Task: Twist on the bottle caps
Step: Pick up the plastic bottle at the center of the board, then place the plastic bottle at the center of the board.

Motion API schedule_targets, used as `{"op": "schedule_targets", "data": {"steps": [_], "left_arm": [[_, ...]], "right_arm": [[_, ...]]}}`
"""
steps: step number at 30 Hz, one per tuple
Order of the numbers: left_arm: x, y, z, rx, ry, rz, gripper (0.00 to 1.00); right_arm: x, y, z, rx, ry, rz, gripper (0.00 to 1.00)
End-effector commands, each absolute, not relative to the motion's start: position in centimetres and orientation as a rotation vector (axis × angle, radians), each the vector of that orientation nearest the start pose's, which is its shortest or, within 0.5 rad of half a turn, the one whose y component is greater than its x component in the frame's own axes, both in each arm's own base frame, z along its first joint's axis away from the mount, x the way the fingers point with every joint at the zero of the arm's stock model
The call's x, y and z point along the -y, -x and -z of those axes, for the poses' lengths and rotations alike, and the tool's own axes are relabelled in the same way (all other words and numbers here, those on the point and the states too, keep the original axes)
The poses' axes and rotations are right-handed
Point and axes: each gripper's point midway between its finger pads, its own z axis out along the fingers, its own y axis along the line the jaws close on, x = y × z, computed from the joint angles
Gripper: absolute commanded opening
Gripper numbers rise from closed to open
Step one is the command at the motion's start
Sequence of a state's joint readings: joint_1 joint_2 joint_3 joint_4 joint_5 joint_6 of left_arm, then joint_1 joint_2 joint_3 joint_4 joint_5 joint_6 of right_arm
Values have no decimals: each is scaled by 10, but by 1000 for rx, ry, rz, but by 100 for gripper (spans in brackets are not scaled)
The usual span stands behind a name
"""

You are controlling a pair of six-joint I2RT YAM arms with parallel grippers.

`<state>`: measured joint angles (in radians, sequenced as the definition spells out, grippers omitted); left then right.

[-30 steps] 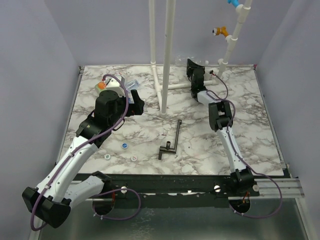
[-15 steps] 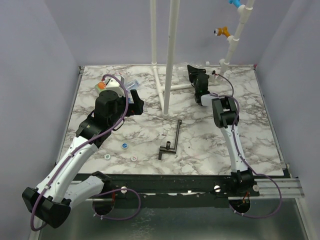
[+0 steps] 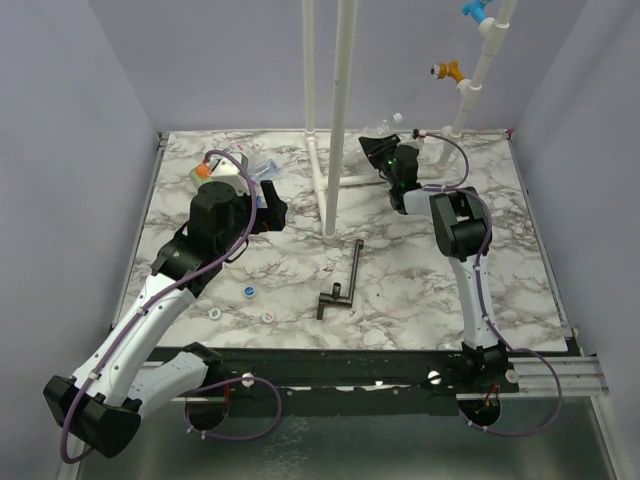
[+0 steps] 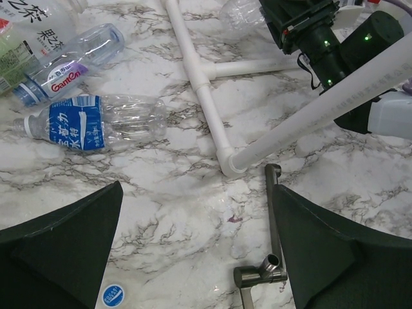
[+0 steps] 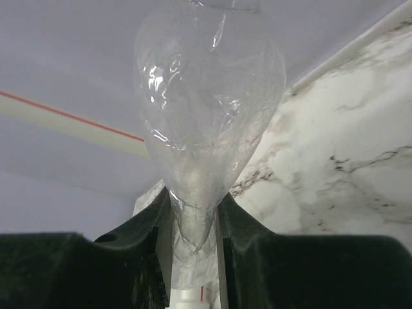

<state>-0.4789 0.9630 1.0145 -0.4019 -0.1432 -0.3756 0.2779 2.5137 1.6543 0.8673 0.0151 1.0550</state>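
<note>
Your right gripper (image 5: pixel 191 222), arm stretched far forward, clamps the bottle (image 5: pixel 206 116) ahead; left gripper (image 4: pixel 193 219) hovers, jaws wide apart.

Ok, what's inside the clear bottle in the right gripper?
Nothing visible: the clear bottle looks empty and see-through. Its middle is pinched between the right gripper's fingers, so that part is covered.

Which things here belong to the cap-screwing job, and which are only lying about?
Job: clear plastic bottle in the right gripper; blue-labelled clear bottles; small round plastic caps.
Lying about: black T-shaped metal tool; tall white plastic pipes.
</note>
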Motion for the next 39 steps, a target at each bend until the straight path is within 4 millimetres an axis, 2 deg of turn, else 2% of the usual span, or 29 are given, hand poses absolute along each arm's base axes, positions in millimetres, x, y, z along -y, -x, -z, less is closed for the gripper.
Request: {"op": "schedule_targets", "data": {"steps": [1, 4, 10, 16, 25, 27, 31, 32, 34, 36, 39], "left_arm": [[143, -297, -276, -1946, -26, 429, 99], [143, -297, -277, -1941, -33, 433, 99], [142, -296, -278, -1934, -37, 425, 99], [146, -297, -272, -1947, -50, 441, 99], [157, -296, -273, -1949, -81, 498, 99], [159, -297, -272, -1950, -84, 506, 99], [160, -297, -271, -1948, -90, 511, 99], [160, -297, -271, -1946, -89, 513, 99], [160, -296, -270, -1942, -91, 517, 99], [160, -296, -269, -1940, -93, 516, 99], [160, -296, -268, -1937, -97, 516, 99]], "right_arm": [[-239, -634, -127, -1569, -432, -1015, 0], [-251, -625, -128, -1617, -326, -1030, 0], [-253, -607, -128, -1662, -223, -931, 0], [-268, -586, -150, -1666, -39, -780, 0], [-254, -550, -175, -1621, 45, -630, 0], [-246, -539, -183, -1608, 48, -592, 0], [-212, -509, -200, -1553, -2, -474, 0], [-204, -500, -210, -1520, -12, -456, 0], [-186, -484, -212, -1501, -36, -397, 0], [-166, -469, -202, -1493, -64, -325, 0], [-140, -457, -195, -1422, -81, -202, 0]]}}
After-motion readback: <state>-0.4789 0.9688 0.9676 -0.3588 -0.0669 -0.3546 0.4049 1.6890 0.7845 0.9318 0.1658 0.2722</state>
